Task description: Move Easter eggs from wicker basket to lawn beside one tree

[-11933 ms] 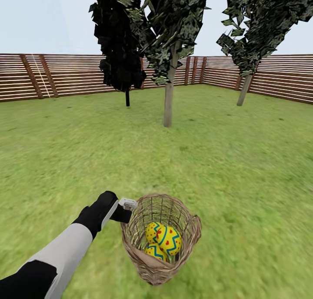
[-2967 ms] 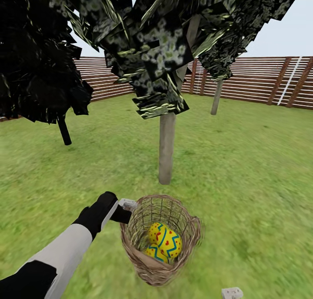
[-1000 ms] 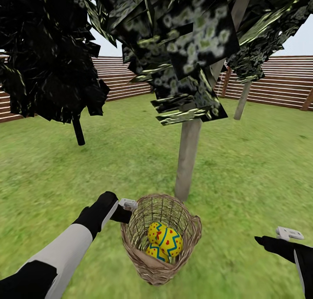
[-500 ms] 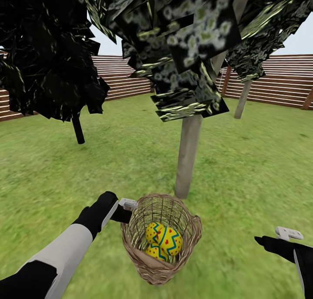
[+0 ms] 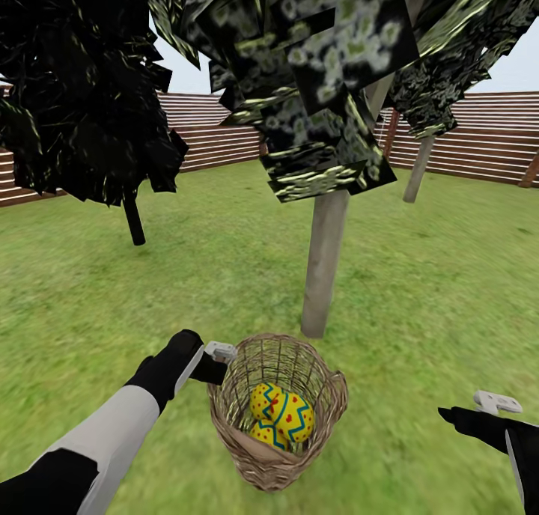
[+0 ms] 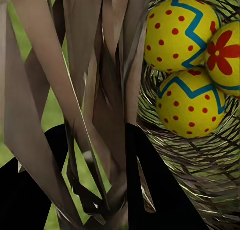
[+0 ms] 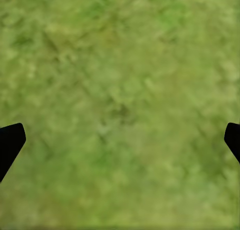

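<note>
The wicker basket (image 5: 258, 455) hangs just in front of me, above the lawn (image 5: 434, 290), with the three yellow Easter eggs (image 5: 281, 414) inside it. My left gripper (image 5: 217, 359) is shut on the basket's rim at its near-left side. In the left wrist view the dark fingers (image 6: 155, 190) clamp wicker strands (image 6: 105, 64), and the eggs (image 6: 192, 107) lie just beyond. The pale-trunked tree (image 5: 323, 268) stands right behind the basket. My right gripper (image 5: 458, 416) is low at the right, open over bare grass (image 7: 120, 89).
A thin black-trunked tree (image 5: 135, 227) stands at the left. Another pale trunk (image 5: 417, 172) leans further back on the right. The brown slat fence (image 5: 479, 141) closes the yard behind. Dark foliage (image 5: 322, 73) hangs low overhead.
Since the oldest frame I have driven up to the pale-trunked tree with the basket still in my left gripper. My right arm has come into view. Over the last second almost nothing moved.
</note>
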### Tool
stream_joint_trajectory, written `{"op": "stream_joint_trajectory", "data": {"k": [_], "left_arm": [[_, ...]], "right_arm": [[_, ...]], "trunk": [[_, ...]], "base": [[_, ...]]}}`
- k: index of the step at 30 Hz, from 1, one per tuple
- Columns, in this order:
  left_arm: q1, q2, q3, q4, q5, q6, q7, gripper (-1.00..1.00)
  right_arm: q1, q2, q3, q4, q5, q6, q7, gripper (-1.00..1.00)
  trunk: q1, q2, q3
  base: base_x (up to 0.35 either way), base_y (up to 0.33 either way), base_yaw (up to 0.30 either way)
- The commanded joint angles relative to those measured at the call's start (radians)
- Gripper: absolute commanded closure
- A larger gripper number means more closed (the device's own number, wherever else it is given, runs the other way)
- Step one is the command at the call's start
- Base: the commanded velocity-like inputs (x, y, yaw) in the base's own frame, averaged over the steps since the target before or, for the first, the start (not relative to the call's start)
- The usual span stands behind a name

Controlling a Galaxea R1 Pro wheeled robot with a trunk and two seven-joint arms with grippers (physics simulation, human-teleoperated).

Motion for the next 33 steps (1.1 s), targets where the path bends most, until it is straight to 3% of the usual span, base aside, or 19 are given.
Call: {"op": "stream_joint_trajectory", "data": {"k": [1,9,17,33], "left_arm": [[-0.001,0.001,-0.002,-0.001,0.015,0.005,0.002,1.00],[-0.001,0.001,-0.001,-0.001,0.015,0.005,0.002,1.00],[-0.001,0.001,-0.001,-0.001,0.016,0.005,0.002,1.00],[-0.001,0.001,0.000,-0.002,0.017,0.005,0.002,1.00]], "right_arm": [[-0.001,0.000,-0.002,-0.001,0.010,0.003,0.009,-1.00],[-0.001,0.002,-0.001,0.002,0.012,0.001,0.008,-1.00],[-0.001,0.002,0.001,0.003,0.015,0.000,0.006,-1.00],[-0.001,0.002,0.001,0.003,0.015,0.000,0.008,-1.00]], "trunk": [[0.004,-0.008,-0.004],[0.034,-0.064,-0.029],[0.034,-0.064,-0.029],[0.034,-0.064,-0.029]], "base": [[0.000,0.000,0.000],[0.000,0.000,0.000],[0.002,0.000,0.000],[0.211,0.000,0.000]]}}
